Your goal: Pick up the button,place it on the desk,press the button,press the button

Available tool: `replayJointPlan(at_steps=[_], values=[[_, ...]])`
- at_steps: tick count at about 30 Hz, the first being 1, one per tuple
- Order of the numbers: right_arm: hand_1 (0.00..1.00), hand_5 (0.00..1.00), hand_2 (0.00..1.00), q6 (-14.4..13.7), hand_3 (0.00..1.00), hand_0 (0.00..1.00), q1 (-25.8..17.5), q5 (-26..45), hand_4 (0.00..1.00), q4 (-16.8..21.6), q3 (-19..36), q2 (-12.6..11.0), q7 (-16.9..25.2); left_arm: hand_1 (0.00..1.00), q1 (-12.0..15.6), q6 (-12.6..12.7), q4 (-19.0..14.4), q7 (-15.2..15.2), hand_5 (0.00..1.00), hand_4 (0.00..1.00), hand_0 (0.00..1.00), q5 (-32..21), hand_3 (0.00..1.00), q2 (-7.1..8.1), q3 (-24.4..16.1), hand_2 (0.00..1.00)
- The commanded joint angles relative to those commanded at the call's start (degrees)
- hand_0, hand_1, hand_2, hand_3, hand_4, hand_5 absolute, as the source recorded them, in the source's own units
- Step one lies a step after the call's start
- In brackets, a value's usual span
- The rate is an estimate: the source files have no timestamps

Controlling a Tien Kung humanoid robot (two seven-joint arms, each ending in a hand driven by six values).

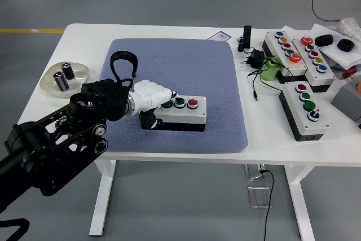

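At the far left of the white worktop point(282, 150) a shallow dish point(76, 75) holds two small dark cylinders. The black left arm comes in from the lower left, and its white-covered left hand point(153, 97) lies on the left end of the button box point(180, 114). The fingers point(164, 95) are curled down over the leftmost green button, and the thumb hangs against the box's front left corner; whether they actually clamp the box cannot be told. The box sits flat on the blue mat point(186, 71), near its front edge, with a second green button and a red button uncovered. To the right lie a black plug and cable point(255, 60) and three more button boxes point(304, 108).
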Motion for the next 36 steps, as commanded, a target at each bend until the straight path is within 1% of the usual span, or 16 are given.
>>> replayJointPlan(at_steps=[1, 7, 12, 13, 18, 20, 24, 25, 30, 31, 36], values=[[0.566, 0.260, 0.600, -0.02, 0.639, 0.652, -0.01, 0.04, 0.257, 0.00, -0.02, 0.01, -0.01, 0.059, -0.01, 0.00, 0.07, 0.00, 0.002, 0.642, 0.069, -0.02, 0.679, -0.01, 0.09, 0.080], [0.566, 0.260, 0.599, -0.05, 0.639, 0.652, -0.10, 0.18, 0.257, 0.00, -0.11, 0.02, -0.04, 0.059, 0.05, 0.00, 0.35, -0.02, 0.002, 0.640, 0.068, -0.14, 0.668, -0.05, 0.42, 0.080], [0.566, 0.260, 0.599, -0.06, 0.639, 0.652, -0.24, 0.17, 0.257, 0.00, -0.07, 0.01, -0.05, 0.059, 0.24, 0.00, -0.54, -0.27, 0.002, 0.640, 0.068, -0.42, 0.668, -0.04, -0.25, 0.080], [0.566, 0.259, 0.599, -0.06, 0.639, 0.650, -0.26, 0.15, 0.257, 0.00, -0.08, 0.00, -0.06, 0.060, 0.29, 0.00, -0.89, -0.36, 0.002, 0.643, 0.069, -0.61, 0.714, -0.03, -0.62, 0.080], [0.566, 0.259, 0.599, -0.09, 0.639, 0.650, -0.38, 0.34, 0.257, 0.00, -0.20, 0.00, -0.07, 0.060, 0.42, 0.00, -3.00, -0.82, 0.002, 0.643, 0.069, -1.06, 0.714, -0.03, -2.74, 0.080], [0.566, 0.259, 0.600, -0.08, 0.639, 0.651, -0.44, 0.34, 0.257, 0.00, -0.24, -0.01, -0.08, 0.057, 0.40, 0.00, -3.77, -0.91, 0.002, 0.645, 0.066, -1.21, 0.732, -0.04, -3.50, 0.079], [0.566, 0.259, 0.600, -0.06, 0.639, 0.651, -0.54, 0.38, 0.257, 0.00, -0.30, -0.03, -0.03, 0.057, 0.41, 0.00, -4.93, -1.32, 0.002, 0.645, 0.066, -1.96, 0.732, -0.11, -4.24, 0.079], [0.566, 0.260, 0.600, -0.06, 0.639, 0.651, -0.55, 0.37, 0.257, 0.00, -0.30, -0.04, -0.01, 0.056, 0.43, 0.00, -5.07, -1.49, 0.002, 0.644, 0.068, -2.32, 0.751, -0.15, -4.20, 0.079], [0.566, 0.260, 0.600, -0.02, 0.639, 0.651, -0.41, 0.34, 0.257, 0.00, -0.27, -0.02, 0.01, 0.056, 0.17, 0.00, -4.47, -2.58, 0.002, 0.644, 0.068, -3.58, 0.751, -0.62, -2.78, 0.079], [0.566, 0.259, 0.599, -0.02, 0.639, 0.651, -0.37, 0.43, 0.257, 0.00, -0.34, -0.02, 0.02, 0.059, 0.11, 0.00, -4.00, -2.73, 0.002, 0.643, 0.073, -3.75, 0.812, -0.82, -2.41, 0.085], [0.566, 0.259, 0.599, -0.03, 0.639, 0.651, -0.21, 0.45, 0.257, 0.00, -0.36, -0.01, 0.03, 0.059, -0.23, 0.00, -2.36, -2.78, 0.002, 0.643, 0.073, -3.94, 0.812, -1.65, -1.55, 0.085]])
